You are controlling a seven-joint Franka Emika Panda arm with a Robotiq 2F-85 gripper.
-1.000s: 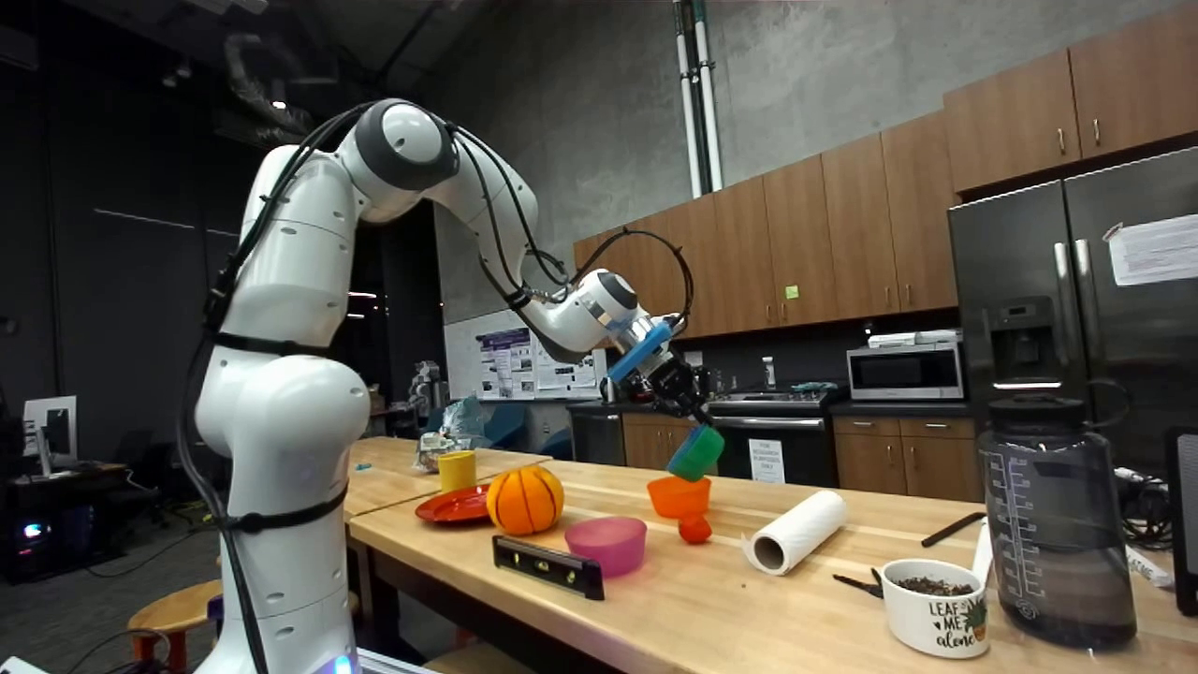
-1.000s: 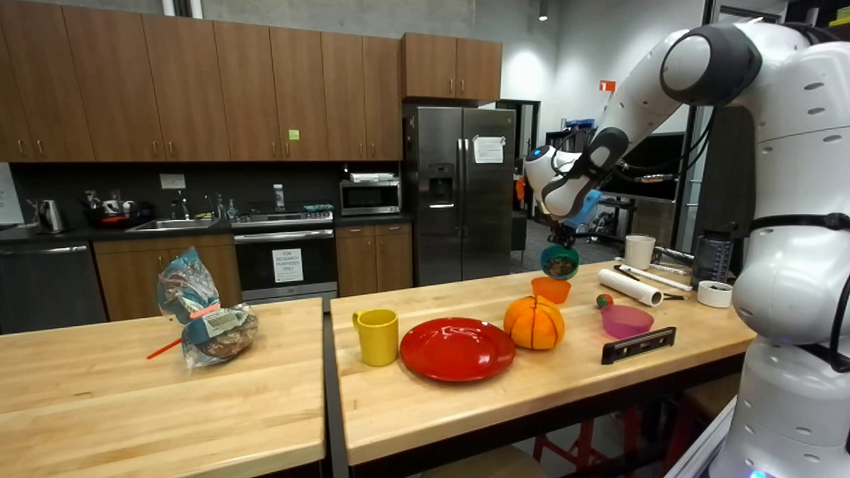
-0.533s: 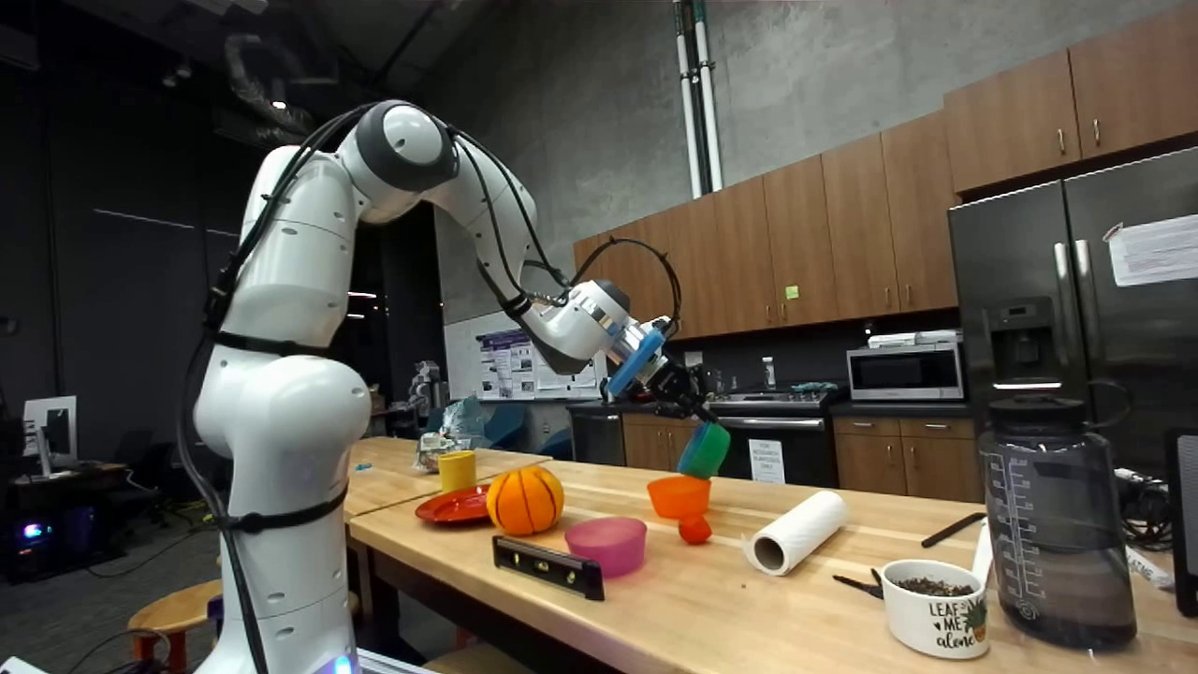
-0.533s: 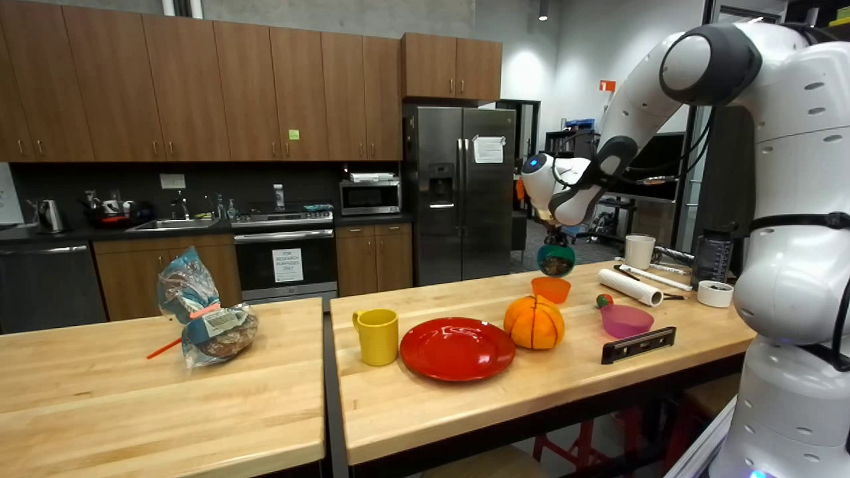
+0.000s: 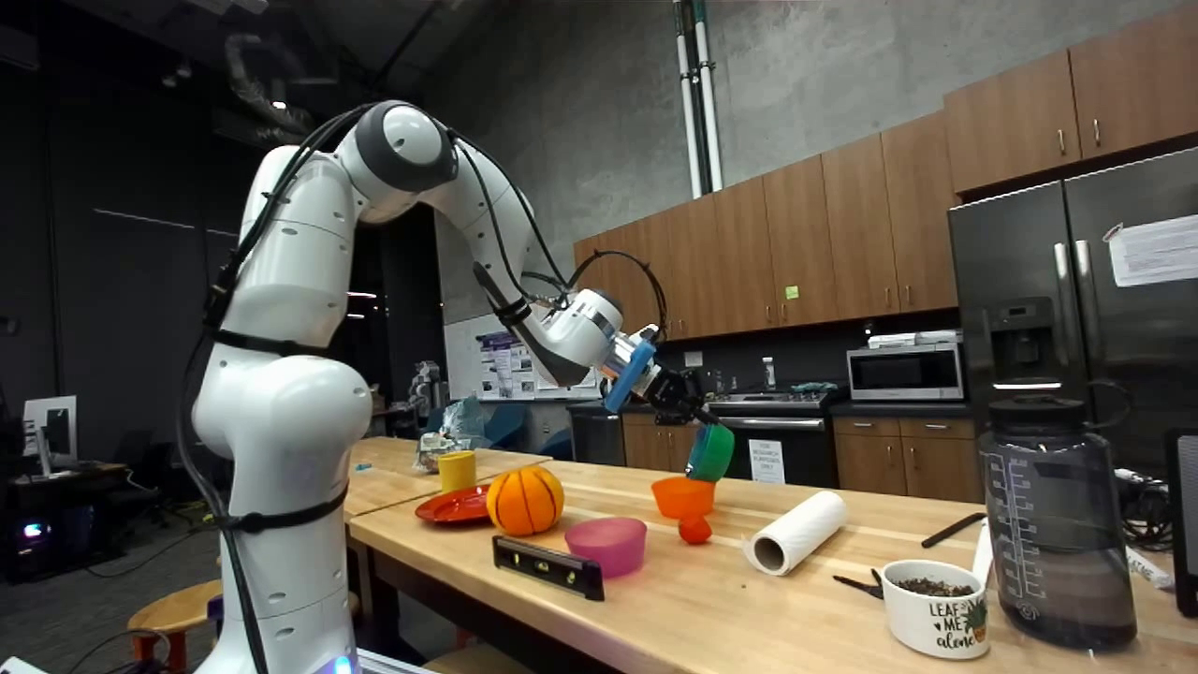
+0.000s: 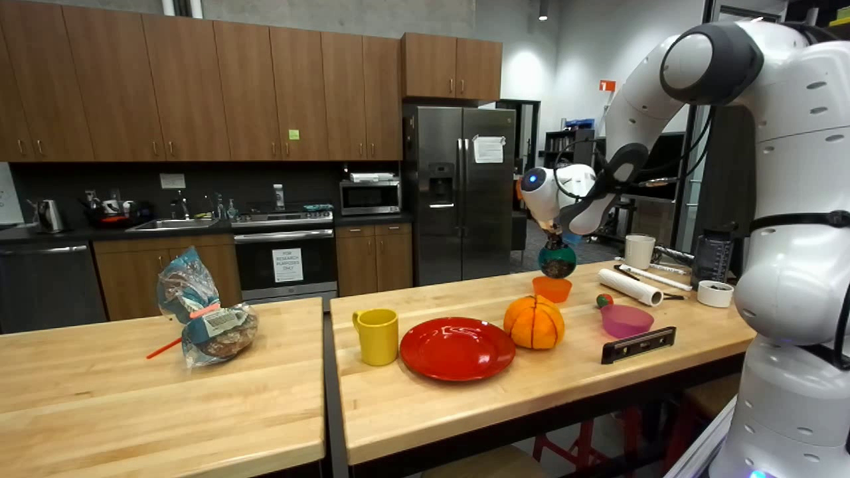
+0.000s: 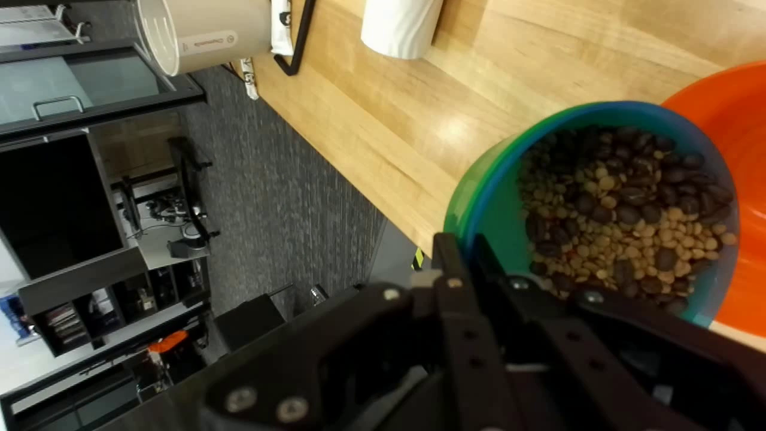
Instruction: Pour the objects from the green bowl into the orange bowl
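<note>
Wrist view: a black, two-fingered mechanical tool [image 7: 464,246] pinches the blue-edged rim of a deep, round green plastic bowl [image 7: 505,233], gripping it between the bowl's eight and nine o'clock. Inside that bowl lie glossy, dark brown beans [image 7: 628,214] mixed with small, flat, tan lentil-like pieces [image 7: 649,242]. At the green bowl's three o'clock sits a round, plain-sided orange plastic bowl [image 7: 748,251], partly covered by it from here. A beige cylindrical cup [image 7: 218,36] stands well apart toward ten o'clock.

Both exterior views have the tilted green bowl held above the orange bowl; whether the two touch cannot be told. In an exterior view, the orange bowl is at seven o'clock from the green bowl [image 5: 716,454]. On the pale wooden surface [image 5: 693,599], a rounded, translucent magenta plastic bowl [image 5: 606,548] lies at eight o'clock from the orange bowl, with a black, bar-shaped level [image 5: 547,567] just beside it. An orange, dark-striped, pumpkin-shaped ball [image 5: 525,501] sits at nine o'clock, and a white paper roll [image 5: 800,531] lies between three and four. In an exterior view, a small, round red-and-green ball [image 6: 604,301] rests at three o'clock from the orange bowl, apart from it, and a flat, round, glossy red plate [image 6: 458,352] lies at eight o'clock. At the plate's nine o'clock stands a cylindrical yellow mug [image 6: 377,338].
</note>
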